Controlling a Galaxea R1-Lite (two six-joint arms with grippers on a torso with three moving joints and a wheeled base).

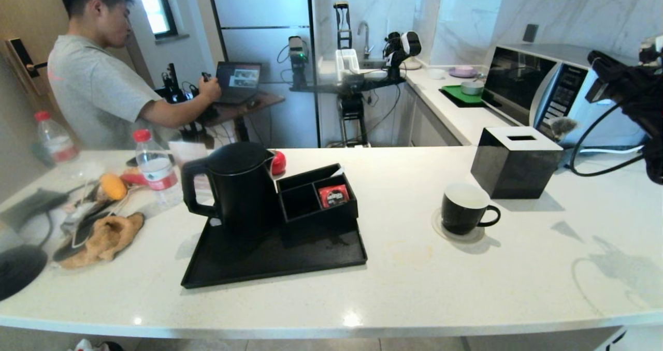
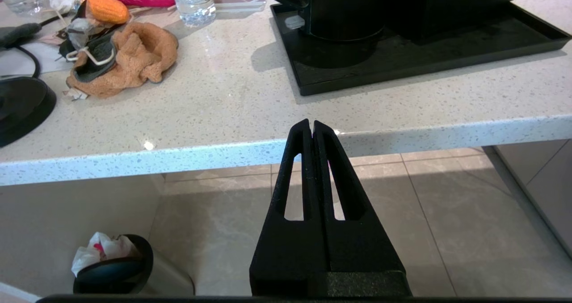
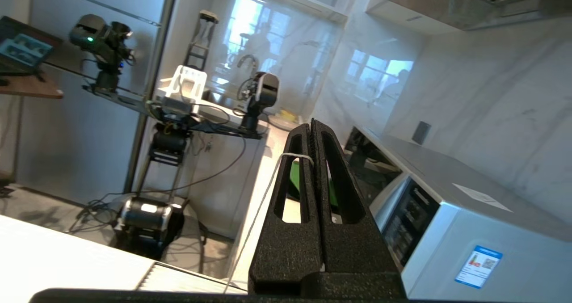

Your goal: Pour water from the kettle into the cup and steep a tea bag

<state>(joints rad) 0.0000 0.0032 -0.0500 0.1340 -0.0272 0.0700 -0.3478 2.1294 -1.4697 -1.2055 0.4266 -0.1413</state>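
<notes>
The tall black kettle point(image 1: 238, 185) point(image 2: 344, 8) stands on a black tray point(image 1: 274, 260), its handle to the left. The black cup point(image 1: 463, 208) with a white inside sits on a coaster right of the tray. My right gripper point(image 1: 594, 58) point(image 3: 311, 123) is raised at the far right, shut on a thin white string point(image 3: 295, 154). The grey tea bag point(image 1: 562, 127) dangles below it, above and behind the tissue box, well right of the cup. My left gripper point(image 2: 311, 123) is shut and empty, low in front of the counter's front edge point(image 2: 223, 157).
A black organiser point(image 1: 316, 195) on the tray holds a red sachet point(image 1: 334, 195). The black tissue box point(image 1: 515, 159) and a microwave point(image 1: 544, 89) stand at the right. A bottle point(image 1: 154, 167), an orange cloth point(image 1: 106, 237) and clutter lie left. A person point(image 1: 98, 82) stands behind.
</notes>
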